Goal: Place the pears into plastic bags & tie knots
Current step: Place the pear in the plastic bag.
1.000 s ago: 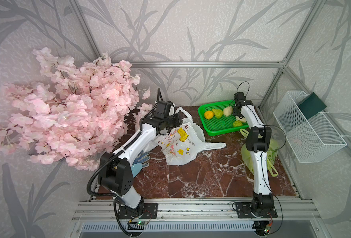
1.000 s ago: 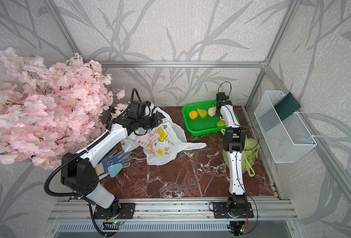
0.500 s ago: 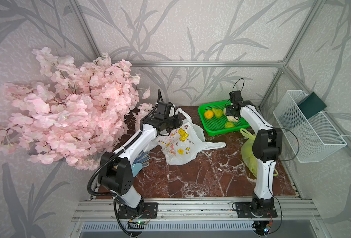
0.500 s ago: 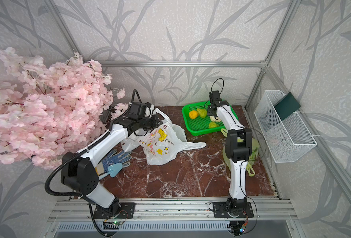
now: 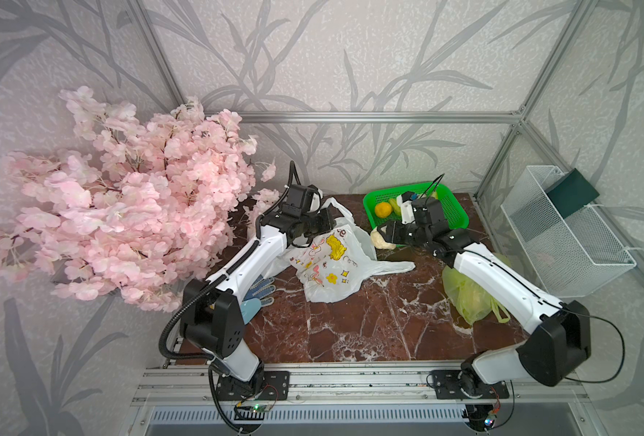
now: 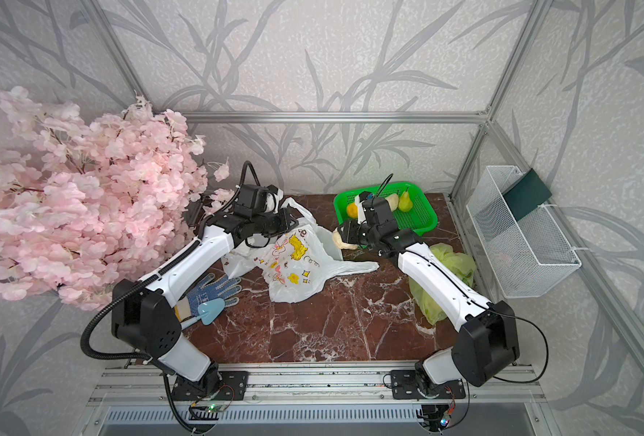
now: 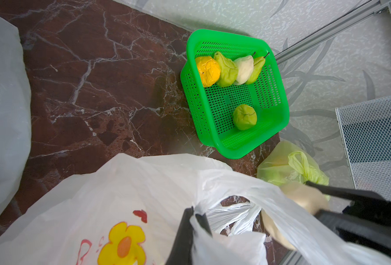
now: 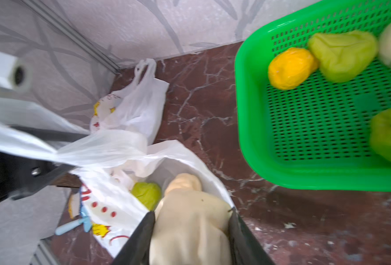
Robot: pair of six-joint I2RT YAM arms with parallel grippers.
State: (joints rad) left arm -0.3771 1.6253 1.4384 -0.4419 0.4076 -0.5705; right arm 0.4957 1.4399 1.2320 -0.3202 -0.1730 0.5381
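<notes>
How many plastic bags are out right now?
3. One white bag held by the left gripper; a second white bag behind it; a yellow-green bag under the right arm.

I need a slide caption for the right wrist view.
Right end effector holds a cream pear over the open white bag.

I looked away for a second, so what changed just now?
The right gripper swung from the green basket to the white bag, carrying a cream pear. The left gripper stayed shut on that bag; the yellow-green bag didn't move.
</notes>
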